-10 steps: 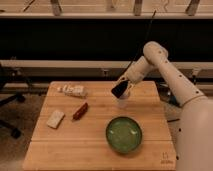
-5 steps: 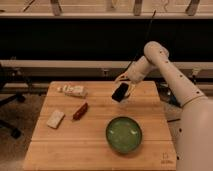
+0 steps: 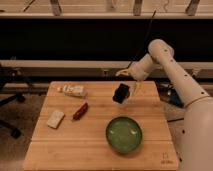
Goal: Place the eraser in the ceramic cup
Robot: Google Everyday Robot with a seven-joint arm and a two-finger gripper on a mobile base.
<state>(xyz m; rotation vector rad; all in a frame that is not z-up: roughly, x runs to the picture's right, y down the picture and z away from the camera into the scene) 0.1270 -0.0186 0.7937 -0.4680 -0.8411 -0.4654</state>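
Note:
My gripper (image 3: 121, 93) is the pale shape at the end of the white arm (image 3: 161, 65). It hangs well above the far right part of the wooden table (image 3: 95, 150). A pale cup-like shape (image 3: 133, 94) shows below it, partly hidden by a dark object. A pale rectangular block (image 3: 55, 119) that may be the eraser lies flat near the table's left edge, far from the gripper. I cannot tell whether the gripper holds anything.
A green bowl (image 3: 123, 134) stands in front of the gripper, right of centre. A small red object (image 3: 80, 111) lies left of centre. A white packet (image 3: 73, 90) lies at the far left. A dark wall and rail run behind the table.
The gripper has risen slightly and shifted a little to the right and back. The other things have not moved.

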